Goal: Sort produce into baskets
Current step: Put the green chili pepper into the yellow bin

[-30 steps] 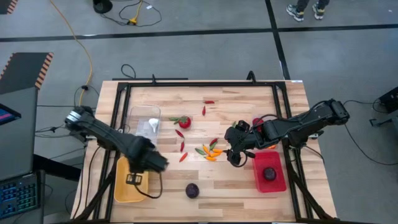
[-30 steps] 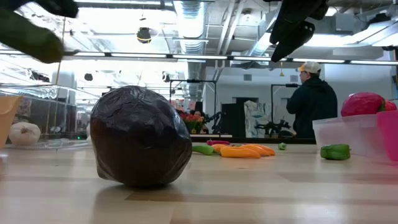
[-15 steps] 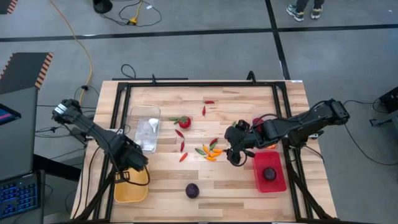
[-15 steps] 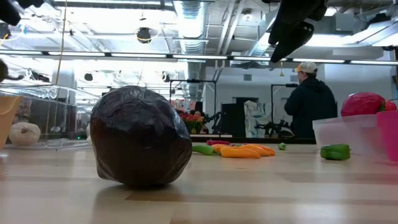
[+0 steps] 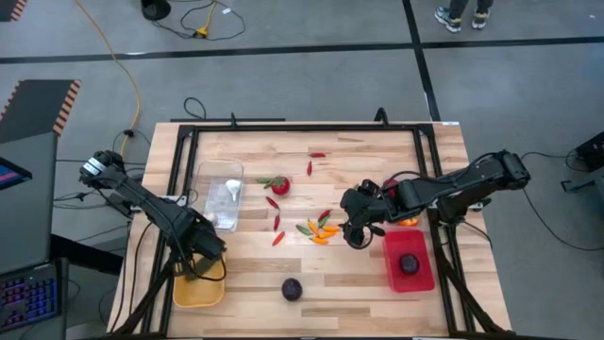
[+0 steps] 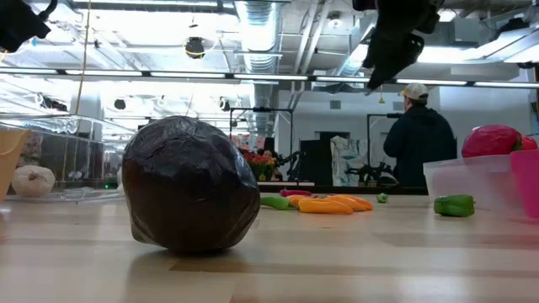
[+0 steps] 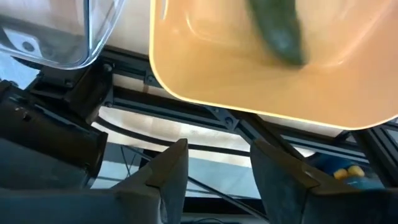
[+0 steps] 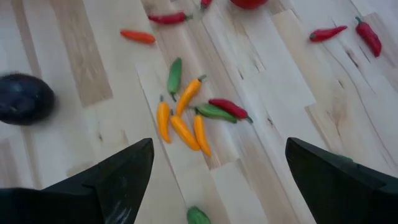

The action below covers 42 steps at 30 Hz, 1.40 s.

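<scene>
My left gripper hovers open and empty over the far end of the yellow basket. In the left wrist view its fingers stand apart, and a cucumber lies inside the yellow basket. My right gripper is wide open and empty, above the table just right of a cluster of orange, green and red chillies, which also shows in the right wrist view. A dark purple round rests on the table near the front edge.
The clear basket holds a white garlic. The red basket holds a purple round. A tomato and loose red chillies lie mid-table, and two more lie farther back. A black frame rail borders the table.
My left gripper has swung from over the table toward the table's left edge and now hovers over the yellow basket's far end. The green thing that showed with it in the low view has gone from there.
</scene>
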### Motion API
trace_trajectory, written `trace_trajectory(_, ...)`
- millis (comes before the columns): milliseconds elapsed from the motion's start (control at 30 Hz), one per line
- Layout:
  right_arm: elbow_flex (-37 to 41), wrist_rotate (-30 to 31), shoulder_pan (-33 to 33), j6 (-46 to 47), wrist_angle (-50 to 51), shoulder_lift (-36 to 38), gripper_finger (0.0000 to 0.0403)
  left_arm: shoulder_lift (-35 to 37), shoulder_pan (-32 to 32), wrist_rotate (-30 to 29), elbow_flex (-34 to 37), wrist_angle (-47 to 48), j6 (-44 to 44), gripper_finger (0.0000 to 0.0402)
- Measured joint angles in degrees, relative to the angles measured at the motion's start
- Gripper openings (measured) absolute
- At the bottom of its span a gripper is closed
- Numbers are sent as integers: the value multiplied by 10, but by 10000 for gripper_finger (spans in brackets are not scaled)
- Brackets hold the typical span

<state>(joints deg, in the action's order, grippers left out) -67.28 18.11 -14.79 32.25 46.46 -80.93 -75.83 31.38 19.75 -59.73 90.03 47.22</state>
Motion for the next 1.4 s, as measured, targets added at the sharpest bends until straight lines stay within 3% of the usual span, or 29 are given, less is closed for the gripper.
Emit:
trace_trajectory(500, 67, -52, -16, 3, 9, -25, 371, 0, -2, 4, 0, -35, -10, 171)
trace_trajectory(967, 67, -134, -20, -26, 14, -152, 322, 0, -40, 4, -1, -59, -19, 171)
trace_trajectory(1400, 64, -139, -15, -39, 40, -223, 317, 0, -50, 1, -1, -70, -20, 171)
